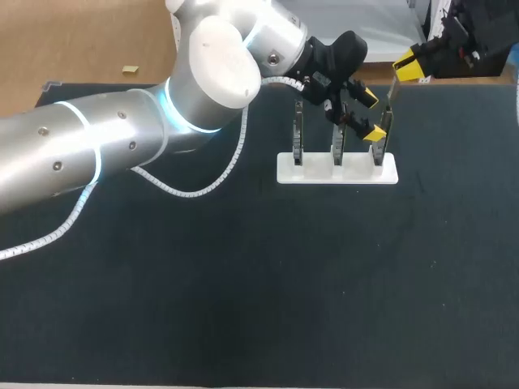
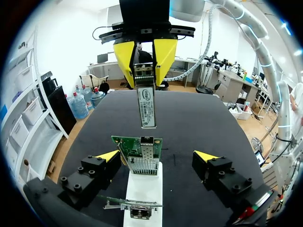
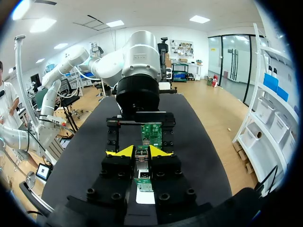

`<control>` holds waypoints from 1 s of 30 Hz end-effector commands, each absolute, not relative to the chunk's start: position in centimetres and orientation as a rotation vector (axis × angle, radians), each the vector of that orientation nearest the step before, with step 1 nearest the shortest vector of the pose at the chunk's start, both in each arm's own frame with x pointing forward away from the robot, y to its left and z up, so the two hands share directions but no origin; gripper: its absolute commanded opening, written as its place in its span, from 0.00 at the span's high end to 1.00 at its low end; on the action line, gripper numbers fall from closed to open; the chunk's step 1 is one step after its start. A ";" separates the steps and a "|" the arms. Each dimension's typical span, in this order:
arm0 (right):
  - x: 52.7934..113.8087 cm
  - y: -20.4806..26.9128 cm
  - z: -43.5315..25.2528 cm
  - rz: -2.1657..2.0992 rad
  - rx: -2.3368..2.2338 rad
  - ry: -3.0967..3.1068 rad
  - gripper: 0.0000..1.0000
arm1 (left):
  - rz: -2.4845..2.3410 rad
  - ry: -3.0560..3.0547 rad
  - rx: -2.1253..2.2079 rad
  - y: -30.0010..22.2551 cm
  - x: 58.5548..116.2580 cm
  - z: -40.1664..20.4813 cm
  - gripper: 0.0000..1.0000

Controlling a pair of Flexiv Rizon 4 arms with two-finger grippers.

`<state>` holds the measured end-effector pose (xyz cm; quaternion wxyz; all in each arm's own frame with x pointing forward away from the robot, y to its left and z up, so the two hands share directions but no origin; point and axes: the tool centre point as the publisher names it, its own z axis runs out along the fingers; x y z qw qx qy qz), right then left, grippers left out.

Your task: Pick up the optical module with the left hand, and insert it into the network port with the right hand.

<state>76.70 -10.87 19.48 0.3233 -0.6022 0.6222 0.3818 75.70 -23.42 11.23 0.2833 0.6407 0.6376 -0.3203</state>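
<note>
My right gripper (image 1: pixel 408 66) hangs over the far right of the stand, shut on the optical module (image 1: pixel 392 87), a thin silver bar. In the left wrist view the module (image 2: pixel 147 101) points down from the right gripper (image 2: pixel 144 61) at the network port (image 2: pixel 146 142), a metal cage on a green board (image 2: pixel 124 142). There is a small gap between module and port. My left gripper (image 1: pixel 371 115) stands open, one finger on either side of that board. The right wrist view shows its own gripper (image 3: pixel 140 151) closed around the module (image 3: pixel 141 160).
A white stand (image 1: pixel 336 168) on the black table holds three upright boards, at its left (image 1: pixel 298 134), middle (image 1: pixel 338 142) and right (image 1: pixel 384 134). A second board (image 2: pixel 135 204) lies nearer the left wrist. A coiled cable (image 1: pixel 203 188) trails under my left arm.
</note>
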 end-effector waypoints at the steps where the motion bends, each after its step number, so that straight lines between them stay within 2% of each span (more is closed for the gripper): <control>1: 76.9 -10.9 19.5 1.006 -1.585 1.631 1.00 | -0.859 1.714 1.724 -23.6 76.0 11.2 0.00; 30: 76.9 -10.9 19.4 1.017 -1.571 1.621 1.00 | -0.825 1.717 1.742 -23.5 76.1 11.4 0.00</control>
